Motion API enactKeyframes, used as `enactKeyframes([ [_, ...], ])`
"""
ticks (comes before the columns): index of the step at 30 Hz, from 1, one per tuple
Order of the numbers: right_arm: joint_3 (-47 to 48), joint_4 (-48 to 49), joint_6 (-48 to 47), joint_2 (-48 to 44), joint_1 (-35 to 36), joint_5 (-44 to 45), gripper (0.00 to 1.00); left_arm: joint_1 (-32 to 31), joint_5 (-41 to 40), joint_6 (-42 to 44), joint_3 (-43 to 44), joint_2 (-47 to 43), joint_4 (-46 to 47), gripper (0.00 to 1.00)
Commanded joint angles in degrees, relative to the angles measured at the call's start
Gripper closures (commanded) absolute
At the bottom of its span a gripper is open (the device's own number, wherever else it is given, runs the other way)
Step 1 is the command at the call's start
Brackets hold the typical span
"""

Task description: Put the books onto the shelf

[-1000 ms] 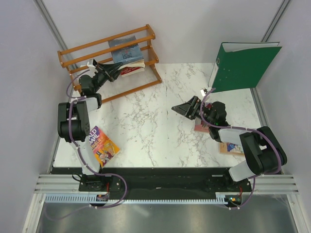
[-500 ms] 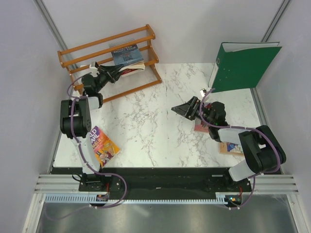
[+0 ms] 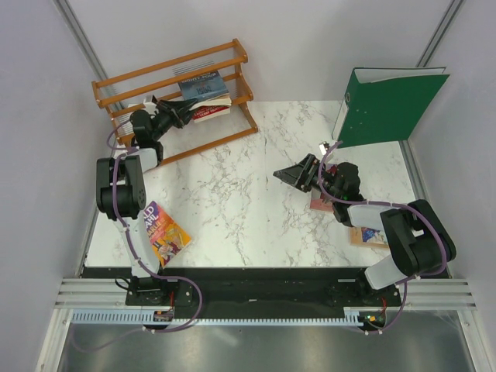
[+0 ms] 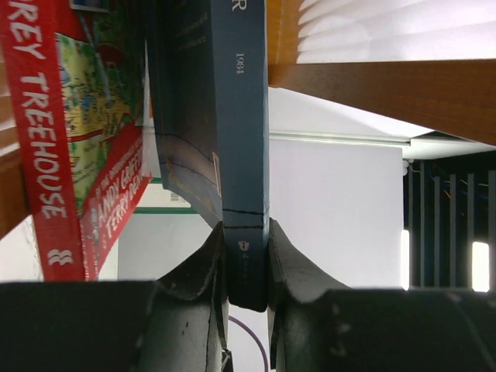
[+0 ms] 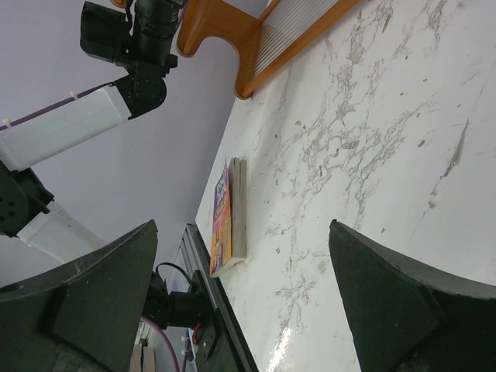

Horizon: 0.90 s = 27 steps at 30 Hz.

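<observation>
Your left pincer is clamped on the spine of the dark blue book, inside the wooden shelf just beside the red Treehouse book. Your right pincer gapes wide above the marble surface, empty.

The blue book has come down. A second ago it stood tall against the top bars of the shelf and showed much of its cover from above. Now it sits lower and flatter and looks smaller, and its bottom edge lies close over the red book. The left gripper that holds it has turned. It looked wide before and now it looks thin, but seen from above its fingers have stayed in about the same place. The left arm has also moved, and its bend is now a bit nearer the shelf.
</observation>
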Motion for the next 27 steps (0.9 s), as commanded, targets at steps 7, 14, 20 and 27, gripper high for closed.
enactKeyframes([
  [7,0.21,2.74,-0.56,0.54,-0.27,-1.28,0.02,0.47,-1.59,6.96,4.42,-1.30,-4.43,0.75],
  [14,0.21,2.82,-0.38,0.45,-0.44,-1.46,0.02,0.48,-0.62,8.28,7.41,-1.30,-12.42,0.72],
  [20,0.21,2.82,-0.21,0.19,-0.53,-1.46,0.02,0.65,-1.33,9.95,8.11,-2.97,-18.85,0.66],
  [27,0.12,3.00,0.06,-0.25,-0.53,-1.55,0.02,1.00,-3.00,13.55,6.97,-7.09,-28.16,0.33],
])
